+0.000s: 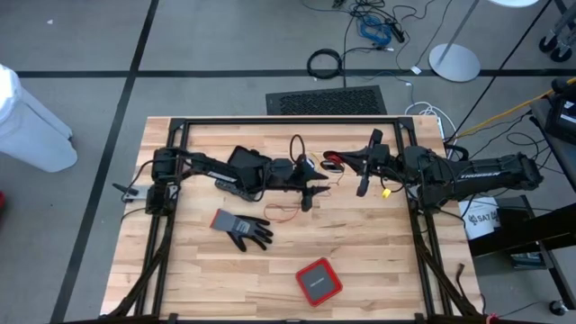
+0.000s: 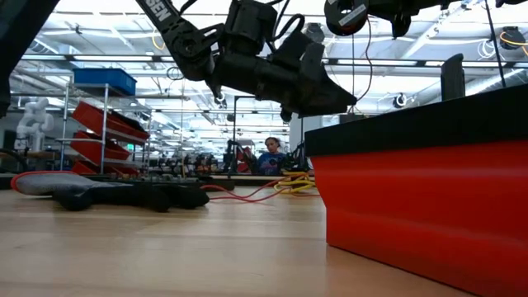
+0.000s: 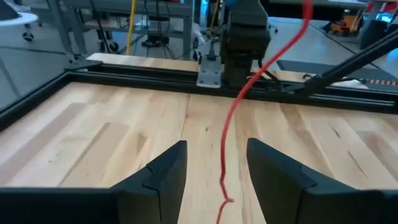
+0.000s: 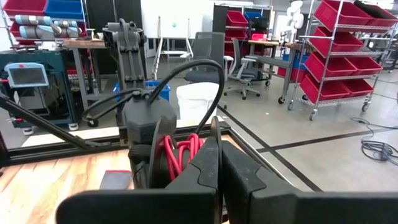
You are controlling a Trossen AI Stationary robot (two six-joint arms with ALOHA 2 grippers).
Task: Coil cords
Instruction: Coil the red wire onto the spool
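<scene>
The red cord is partly wound into a small bundle (image 1: 333,162) at my right gripper (image 1: 342,166), which is shut on it above the table's far middle. A loose strand (image 3: 231,124) runs from there down between the open fingers of my left gripper (image 3: 214,171), touching neither. The left gripper (image 1: 310,187) hovers just left of the right one. The cord's tail (image 1: 283,212) lies on the table. A yellow cord (image 2: 293,183) lies on the table farther back, with a yellow end (image 1: 385,191) under the right arm. My right gripper is shut on the red cord's wound loops (image 4: 179,154), which show in several turns beside one finger (image 4: 205,171). The fingers themselves hide the exact place of contact. The bundle is lifted clear of the table, and one strand hangs slack from it to the tabletop.
A grey and black glove (image 1: 241,227) lies at the table's near left of centre. A red box with a black top (image 1: 318,281) stands near the front edge. A black frame (image 1: 288,121) runs round the table. A person sits in the room behind (image 2: 270,153).
</scene>
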